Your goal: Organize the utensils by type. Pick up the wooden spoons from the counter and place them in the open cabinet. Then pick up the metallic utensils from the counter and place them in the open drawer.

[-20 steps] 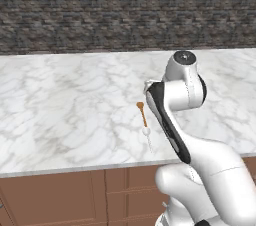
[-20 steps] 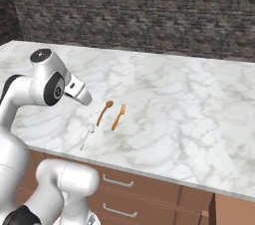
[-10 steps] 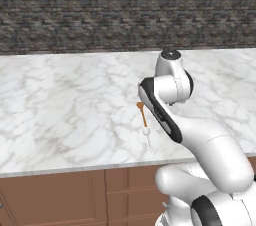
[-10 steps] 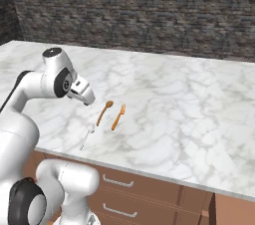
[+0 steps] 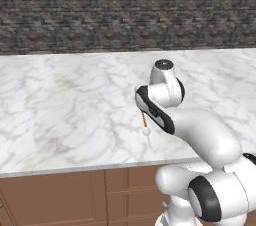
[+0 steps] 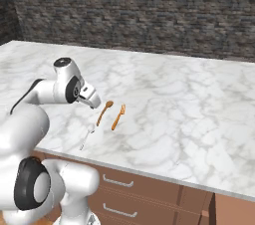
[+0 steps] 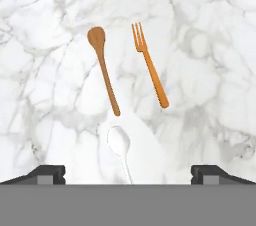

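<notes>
On the white marble counter [image 6: 199, 94] lie three utensils close together. A golden-brown wooden spoon [image 7: 103, 70] and an orange-brown fork [image 7: 149, 65] rest side by side, also seen as the spoon [image 6: 104, 112] and the fork [image 6: 118, 117]. A pale silvery spoon [image 7: 120, 145] lies just in front of them, near the counter's front edge [image 6: 87, 136]. My gripper [image 7: 128, 176] hovers above them, open and holding nothing, its fingertips [image 7: 47, 174] wide apart. The hand [image 6: 88, 95] hangs left of the wooden spoon. The open cabinet and the open drawer are out of view.
A dark stone wall [image 6: 149, 10] runs along the back of the counter. Brown drawer fronts with silver handles [image 6: 119, 181] sit under the front edge. My own arm [image 5: 165, 115] covers part of the utensils in the left base view.
The arm has swung forward and brought the hand closer over the utensils. The utensils have not moved, and the jaws have stayed open.
</notes>
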{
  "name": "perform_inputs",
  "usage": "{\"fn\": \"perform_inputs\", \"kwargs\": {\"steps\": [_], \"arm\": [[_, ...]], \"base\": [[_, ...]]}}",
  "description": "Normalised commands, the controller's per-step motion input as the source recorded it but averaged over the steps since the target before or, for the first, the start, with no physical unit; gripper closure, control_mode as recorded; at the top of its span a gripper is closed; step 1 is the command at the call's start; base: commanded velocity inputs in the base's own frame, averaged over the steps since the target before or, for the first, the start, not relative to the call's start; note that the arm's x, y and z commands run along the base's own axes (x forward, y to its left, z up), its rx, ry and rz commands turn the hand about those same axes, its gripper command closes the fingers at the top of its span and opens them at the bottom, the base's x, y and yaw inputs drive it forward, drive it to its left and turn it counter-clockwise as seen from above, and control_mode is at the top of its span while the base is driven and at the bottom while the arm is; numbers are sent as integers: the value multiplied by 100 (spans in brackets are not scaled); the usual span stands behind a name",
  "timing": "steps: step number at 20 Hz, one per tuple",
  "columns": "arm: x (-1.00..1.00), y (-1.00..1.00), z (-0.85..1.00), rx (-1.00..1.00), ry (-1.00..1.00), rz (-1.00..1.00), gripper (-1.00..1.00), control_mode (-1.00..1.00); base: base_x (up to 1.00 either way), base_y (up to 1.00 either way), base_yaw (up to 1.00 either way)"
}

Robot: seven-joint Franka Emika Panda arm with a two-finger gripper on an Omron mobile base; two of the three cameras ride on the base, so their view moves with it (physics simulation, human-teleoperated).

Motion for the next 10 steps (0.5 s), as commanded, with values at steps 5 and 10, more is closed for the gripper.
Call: {"fn": "perform_inputs", "kwargs": {"steps": [5,10], "arm": [[65,0,-29,0,1,0,-100,-100],[56,0,-42,0,0,0,-100,-100]], "base": [[0,0,0],[0,0,0]]}}
